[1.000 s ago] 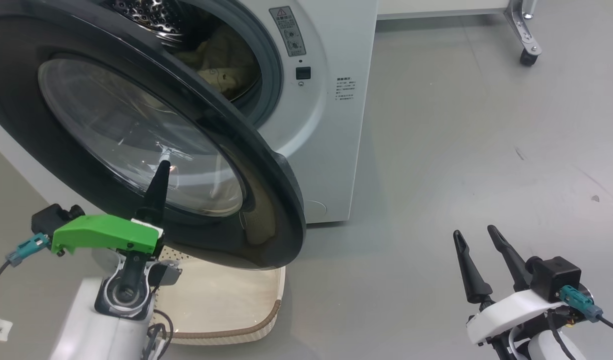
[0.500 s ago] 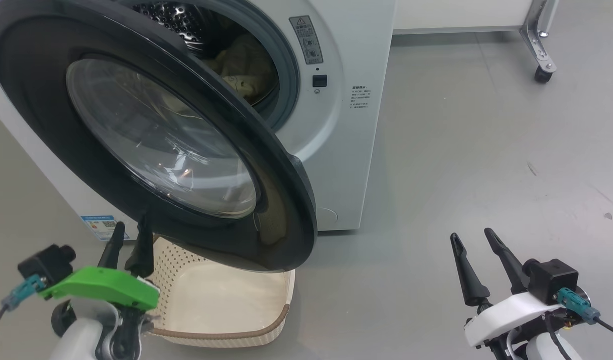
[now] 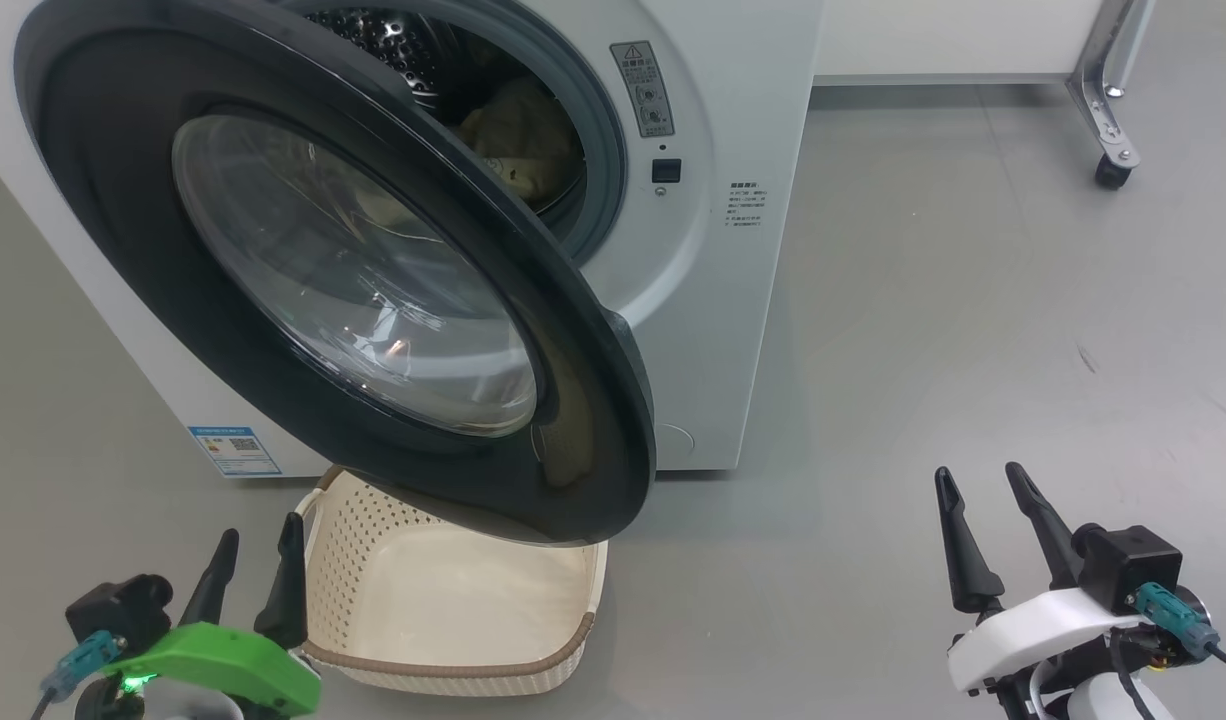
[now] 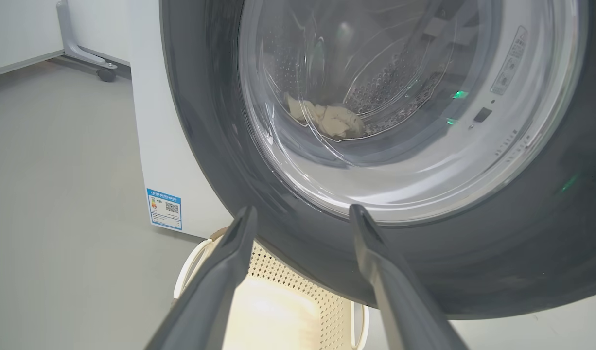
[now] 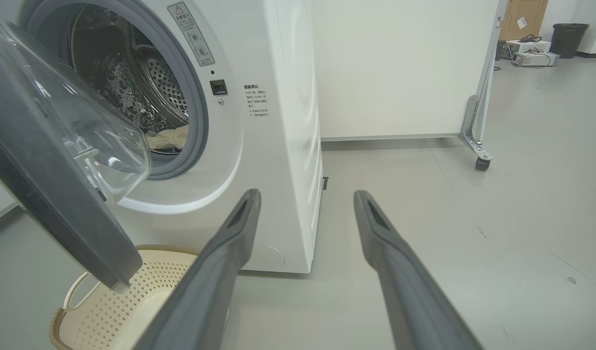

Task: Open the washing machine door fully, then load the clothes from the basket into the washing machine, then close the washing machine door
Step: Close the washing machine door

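Glossy black-rimmed round door (image 3: pixel 103 250) with a clear glass bowl stands part-way open on the big white front-loading washer (image 3: pixel 713 300).
Cream-yellow garments (image 3: pixel 523 140) lie in the steel drum (image 3: pixel 373 30); the cream perforated plastic basket (image 3: pixel 453 682) sits on the floor under the door's lower edge. Beside it the left gripper (image 3: pixel 261 528), and well apart the right gripper (image 3: pixel 977 470), each hold 2 fingers spread, grasping nothing.

Bright, even light; soft shadows; glare on the washing machine door (image 3: pixel 348 285); wrist-view edges perhaps bowed
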`<state>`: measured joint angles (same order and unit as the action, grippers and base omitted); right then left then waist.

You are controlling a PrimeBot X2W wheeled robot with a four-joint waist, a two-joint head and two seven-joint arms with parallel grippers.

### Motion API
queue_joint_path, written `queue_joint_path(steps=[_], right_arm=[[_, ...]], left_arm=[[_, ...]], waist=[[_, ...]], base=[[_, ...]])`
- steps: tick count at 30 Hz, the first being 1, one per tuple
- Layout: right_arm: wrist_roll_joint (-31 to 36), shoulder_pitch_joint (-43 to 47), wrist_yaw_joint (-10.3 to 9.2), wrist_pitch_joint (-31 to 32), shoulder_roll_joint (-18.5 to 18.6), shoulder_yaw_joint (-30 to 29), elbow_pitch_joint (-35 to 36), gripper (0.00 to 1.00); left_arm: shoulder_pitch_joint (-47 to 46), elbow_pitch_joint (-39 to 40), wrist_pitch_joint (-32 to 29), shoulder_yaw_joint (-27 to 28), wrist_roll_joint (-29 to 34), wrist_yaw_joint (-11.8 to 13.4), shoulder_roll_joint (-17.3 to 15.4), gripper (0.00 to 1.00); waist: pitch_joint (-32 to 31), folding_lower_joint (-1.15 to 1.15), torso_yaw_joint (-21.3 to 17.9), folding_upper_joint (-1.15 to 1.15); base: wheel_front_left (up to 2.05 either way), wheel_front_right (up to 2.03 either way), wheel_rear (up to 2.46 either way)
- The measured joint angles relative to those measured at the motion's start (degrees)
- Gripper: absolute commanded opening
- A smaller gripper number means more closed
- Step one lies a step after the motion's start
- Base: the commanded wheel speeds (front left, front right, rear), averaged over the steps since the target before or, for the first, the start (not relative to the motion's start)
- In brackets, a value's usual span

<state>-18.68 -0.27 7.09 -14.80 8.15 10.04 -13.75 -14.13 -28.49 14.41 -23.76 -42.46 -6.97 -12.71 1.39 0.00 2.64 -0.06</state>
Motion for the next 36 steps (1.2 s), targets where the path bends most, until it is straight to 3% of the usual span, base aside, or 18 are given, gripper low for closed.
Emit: queue_joint_path(steps=[5, 16, 36], right_arm=[[0.01, 0.01, 0.00, 0.00, -0.14, 0.48, 0.09, 1.00], [0.11, 0.01, 0.00, 0.00, 0.14, 0.21, 0.32, 1.00], [1.25, 0.01, 0.00, 0.00, 0.46, -0.59, 0.67, 1.00]], left_arm=[[1.38, -0.20, 0.00, 0.04, 3.87, 0.18, -0.25, 1.00], [2.97, 6.03, -0.01, 6.50, 9.67, 1.67, 1.57, 1.00], [8.48, 11.79, -0.01, 11.77, 15.28, 1.64, 3.93, 1.00]], waist=[[-0.20, 0.00, 0.56, 0.00], [-0.15, 0.00, 1.55, 0.00], [0.22, 0.00, 3.33, 0.00]], base=[[0.00, 0.00, 0.00], [0.00, 0.00, 0.00], [0.00, 0.00, 0.00]])
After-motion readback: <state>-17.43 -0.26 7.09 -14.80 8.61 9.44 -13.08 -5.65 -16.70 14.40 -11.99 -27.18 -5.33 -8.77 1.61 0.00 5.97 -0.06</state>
